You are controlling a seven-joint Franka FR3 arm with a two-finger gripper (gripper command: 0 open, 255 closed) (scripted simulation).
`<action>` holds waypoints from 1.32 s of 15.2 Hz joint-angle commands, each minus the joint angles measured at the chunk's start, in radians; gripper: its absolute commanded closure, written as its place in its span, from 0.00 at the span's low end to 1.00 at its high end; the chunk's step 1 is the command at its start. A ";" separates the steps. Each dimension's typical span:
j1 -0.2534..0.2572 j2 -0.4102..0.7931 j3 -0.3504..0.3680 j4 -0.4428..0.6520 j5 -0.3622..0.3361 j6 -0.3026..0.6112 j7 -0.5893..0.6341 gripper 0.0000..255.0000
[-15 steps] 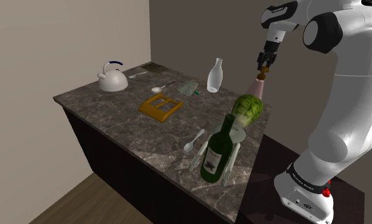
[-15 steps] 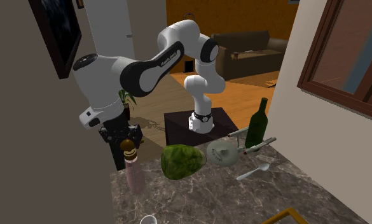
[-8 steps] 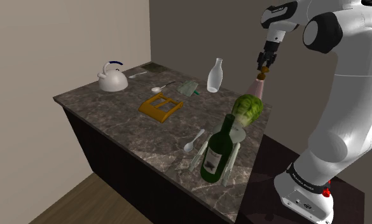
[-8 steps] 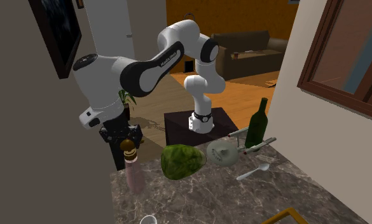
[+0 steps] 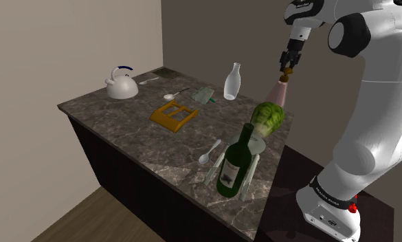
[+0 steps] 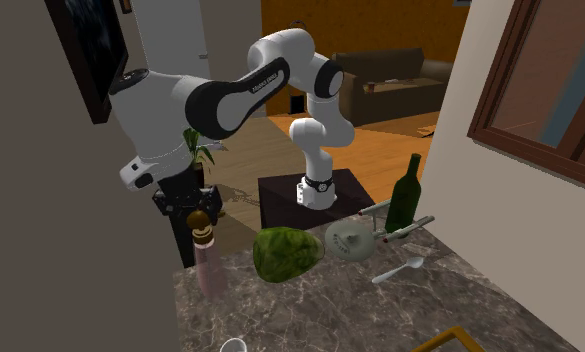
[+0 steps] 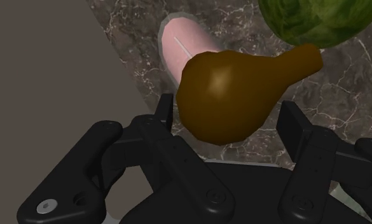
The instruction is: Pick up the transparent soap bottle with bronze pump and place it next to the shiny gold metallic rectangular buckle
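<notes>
The pincer (image 7: 227, 114) is clamped on the bronze pump (image 7: 232, 95) of the pinkish see-through soap bottle (image 7: 184, 44), one black finger pressed to each side. The bottle is seen upright at the desk's (image 5: 124, 120) back corner by the wall, just beside a green cabbage head (image 5: 266, 115). Can't be told if its base is off the marble, tbh. The gold buckle (image 5: 173, 115) is found well apart, mid-desk.
</notes>
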 commanded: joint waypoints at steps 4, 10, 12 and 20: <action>-0.008 0.000 -0.002 0.069 -0.001 -0.068 0.006 1.00; -0.026 0.014 -0.003 0.172 0.005 -0.156 0.010 1.00; -0.034 0.022 -0.003 0.211 0.009 -0.188 0.011 1.00; 0.023 -0.026 0.008 0.212 -0.006 -0.226 0.081 1.00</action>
